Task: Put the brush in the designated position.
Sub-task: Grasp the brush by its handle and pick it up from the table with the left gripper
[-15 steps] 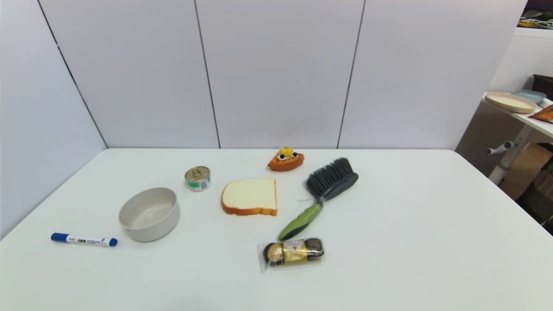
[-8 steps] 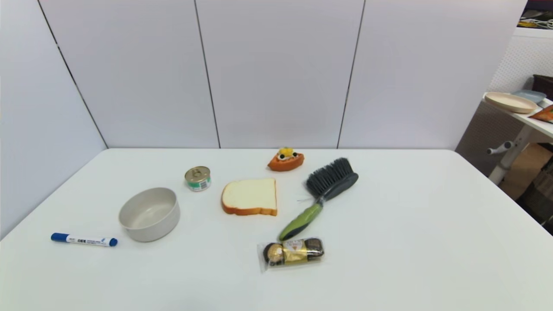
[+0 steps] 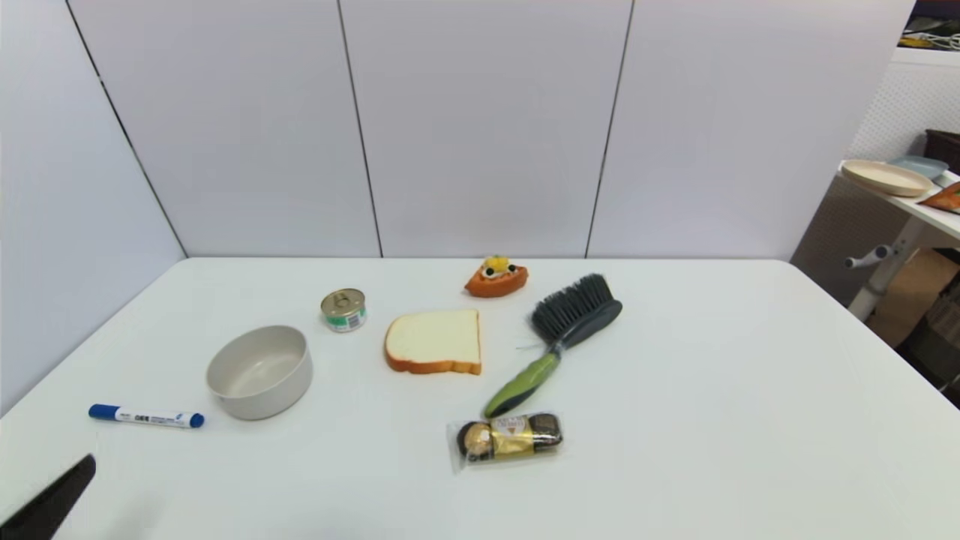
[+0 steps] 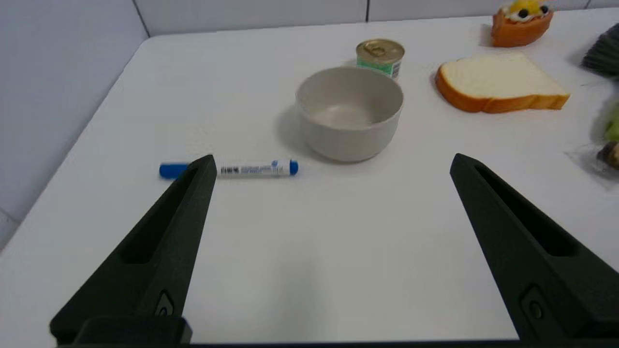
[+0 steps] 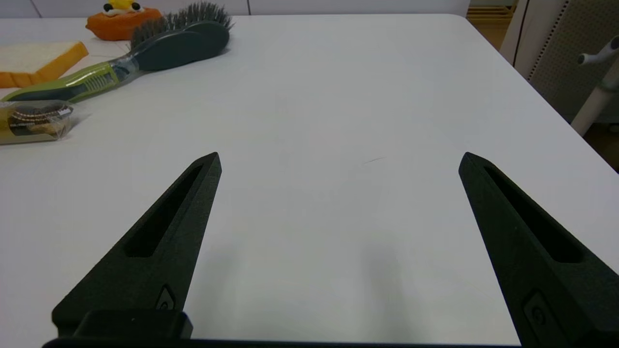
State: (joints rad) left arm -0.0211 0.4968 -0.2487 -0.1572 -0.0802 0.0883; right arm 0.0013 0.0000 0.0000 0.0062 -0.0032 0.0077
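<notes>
On the white tabletop [image 3: 712, 420], the lime-handled hand brush with dark bristles [image 3: 559, 341] is laid slantwise right of centre, head toward the far wall, handle toward the near edge. Just left of it the toast slice [image 3: 435, 341] is placed; behind that, the orange fruit-topped tart [image 3: 496, 277]. The clear-wrapped pack of chocolates [image 3: 506, 437] is set just before the handle's end. The small round tin can [image 3: 343, 310] is found left of the slice, the pale grey bowl [image 3: 259, 371] before and left of the can, the blue-capped white marker [image 3: 145, 416] farther left still.
</notes>
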